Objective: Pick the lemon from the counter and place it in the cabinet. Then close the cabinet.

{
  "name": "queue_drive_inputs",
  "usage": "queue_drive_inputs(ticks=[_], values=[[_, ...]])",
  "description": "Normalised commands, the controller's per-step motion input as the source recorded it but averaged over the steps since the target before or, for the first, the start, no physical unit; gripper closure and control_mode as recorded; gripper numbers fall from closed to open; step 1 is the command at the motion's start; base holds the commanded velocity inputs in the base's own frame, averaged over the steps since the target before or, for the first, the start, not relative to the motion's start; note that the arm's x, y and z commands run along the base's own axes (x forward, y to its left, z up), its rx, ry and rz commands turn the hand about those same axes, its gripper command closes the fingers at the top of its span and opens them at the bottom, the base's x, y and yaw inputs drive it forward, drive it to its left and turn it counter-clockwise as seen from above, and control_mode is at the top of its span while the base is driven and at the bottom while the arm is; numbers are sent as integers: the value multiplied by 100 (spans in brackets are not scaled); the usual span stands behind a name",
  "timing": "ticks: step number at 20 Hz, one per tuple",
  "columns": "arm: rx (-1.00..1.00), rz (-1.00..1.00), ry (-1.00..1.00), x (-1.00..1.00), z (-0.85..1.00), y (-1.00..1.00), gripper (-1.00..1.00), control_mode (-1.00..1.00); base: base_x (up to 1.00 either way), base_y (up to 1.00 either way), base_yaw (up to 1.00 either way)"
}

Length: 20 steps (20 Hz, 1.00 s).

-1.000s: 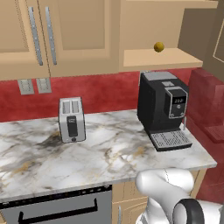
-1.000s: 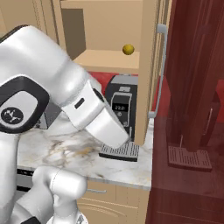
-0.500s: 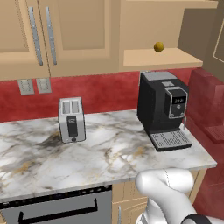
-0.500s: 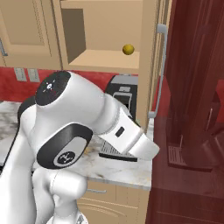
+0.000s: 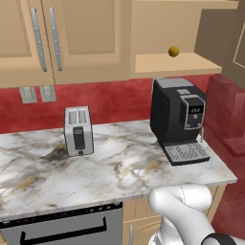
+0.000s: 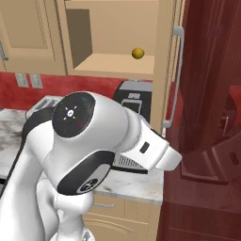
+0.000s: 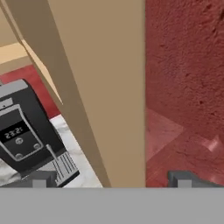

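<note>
Left base view: The lemon (image 5: 173, 50) rests on the inner shelf of the open cabinet (image 5: 191, 62), at about 1 o'clock in the picture, near the shelf's middle and apart from the cabinet walls. Below the shelf, a black coffee machine (image 5: 178, 117) stands upright on the bench (image 5: 119, 172) at 3 o'clock. A silver toaster (image 5: 78, 130) stands upright at 9 o'clock, well apart from the coffee machine. A tan double-door cabinet (image 5: 62, 38) with two adjacent silver handles occupies the 11 o'clock area. The white arm (image 5: 184, 210) rises at 5 o'clock, below the bench edge.

Right base view: The lemon (image 6: 137, 53) lies on the cabinet shelf (image 6: 113, 63) at 12 o'clock. The cabinet door (image 6: 168, 61) stands open, seen edge-on, with its long silver bar handle (image 6: 175, 80) at 2 o'clock. The arm (image 6: 94, 141) fills the centre and hides most of the coffee machine (image 6: 134, 96); its forearm points toward 3 o'clock, just below the door's lower edge.

Hand view: The fingers (image 7: 111, 178) stand wide apart, holding nothing; their two dark tips show at 7 and 5 o'clock. Between them rises the tan edge of the cabinet door (image 7: 105, 87). The coffee machine (image 7: 26, 131) appears tilted at 8 o'clock, on the bench (image 7: 81, 159).
</note>
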Motion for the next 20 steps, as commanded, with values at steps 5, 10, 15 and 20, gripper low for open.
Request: queue_drive_inputs(ticks=[5, 10, 15, 20], values=[[0, 15, 4, 92, -18, -29, -100, -100, 0, 0, 0], [0, 16, 0, 84, -22, 15, -100, -100, 0, 0, 0], [-3, 19, -4, 30, 0, 49, -100, -100, 0, 0, 0], [-5, 20, 0, 17, 5, 90, -100, -100, 0, 0, 0]])
